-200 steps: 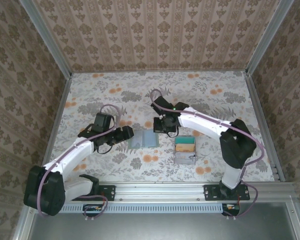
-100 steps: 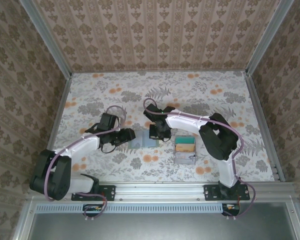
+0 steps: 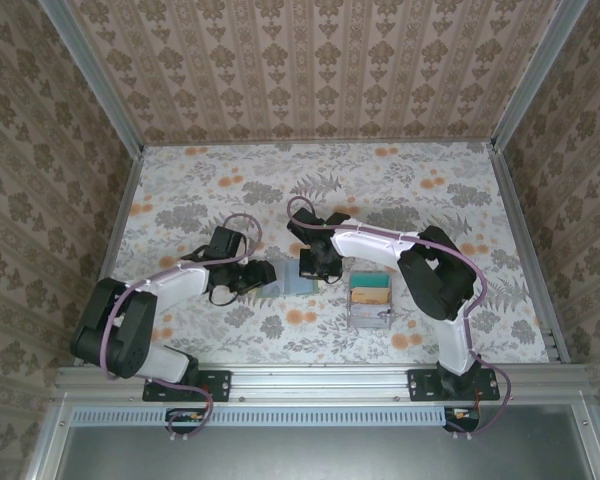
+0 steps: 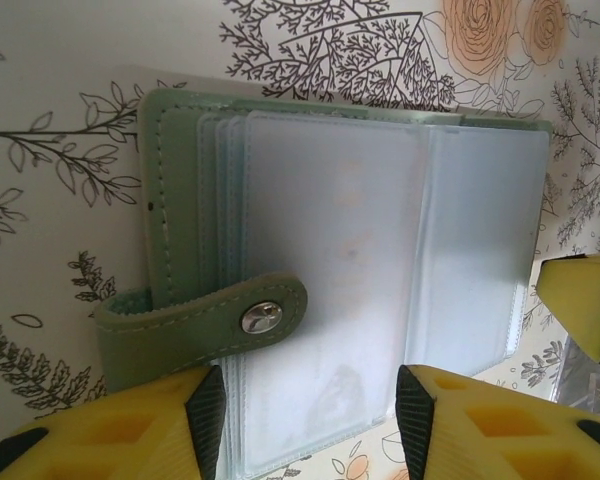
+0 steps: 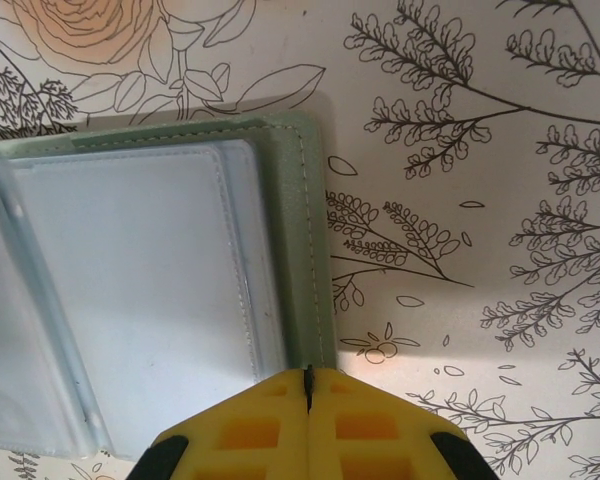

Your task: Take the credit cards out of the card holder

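Card holder (image 3: pixel 288 282): open flat, table centre, just left of grey tray (image 3: pixel 370 312). Left gripper (image 4: pixel 307 405): jaws parted astride clear sleeves (image 4: pixel 330 250), grasp impossible to tell. Right gripper (image 5: pixel 308 388): clenched, tips at holder's green border.

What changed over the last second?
Right gripper came down onto the right edge of the card holder, shut. Left gripper slid right to the holder's left side, jaws narrowing but apart over the sleeves. Holder and grey tray stayed put.
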Robot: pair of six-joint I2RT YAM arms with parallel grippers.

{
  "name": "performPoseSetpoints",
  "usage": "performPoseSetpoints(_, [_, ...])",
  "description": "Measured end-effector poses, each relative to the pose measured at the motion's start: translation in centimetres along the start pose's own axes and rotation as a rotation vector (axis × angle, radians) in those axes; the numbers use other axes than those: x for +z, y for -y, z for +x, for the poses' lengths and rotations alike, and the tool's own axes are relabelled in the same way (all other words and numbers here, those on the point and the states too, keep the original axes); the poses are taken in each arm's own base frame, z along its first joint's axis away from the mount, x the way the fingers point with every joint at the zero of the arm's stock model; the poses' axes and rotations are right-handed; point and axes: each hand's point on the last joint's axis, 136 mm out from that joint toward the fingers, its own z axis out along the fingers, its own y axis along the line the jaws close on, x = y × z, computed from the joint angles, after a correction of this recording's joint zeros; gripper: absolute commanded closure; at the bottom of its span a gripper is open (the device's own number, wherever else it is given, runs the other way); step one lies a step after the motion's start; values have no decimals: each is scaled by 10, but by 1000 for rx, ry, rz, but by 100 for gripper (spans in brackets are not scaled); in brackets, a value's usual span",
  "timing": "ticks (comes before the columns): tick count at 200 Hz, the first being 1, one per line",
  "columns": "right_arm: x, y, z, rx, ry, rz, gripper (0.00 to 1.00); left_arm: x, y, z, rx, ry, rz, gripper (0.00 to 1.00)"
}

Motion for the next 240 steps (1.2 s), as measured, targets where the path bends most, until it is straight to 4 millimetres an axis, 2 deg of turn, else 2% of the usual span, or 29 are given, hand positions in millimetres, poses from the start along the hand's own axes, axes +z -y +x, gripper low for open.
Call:
performPoseSetpoints(41, [11,4,3,1,-17,23,100,2,5,-1,12,-4,9,49])
performPoseSetpoints(111, [11,4,3,4,-25,16,100,10,15,3,39,-35,29,48])
performPoseSetpoints(132, [11,3,4,4,-29,13,100,11,18,4,48,-36,40,42])
performPoseSetpoints(166, [11,3,4,4,-29,13,100,10,27,3,73,-41,65,17])
performPoseSetpoints(191, [11,3,4,4,-29,12,100,9,34,2,89,-42,82,5])
performPoseSetpoints(240, [11,4,3,6,-28,13,100,2,46,-3,114,-28,101,3])
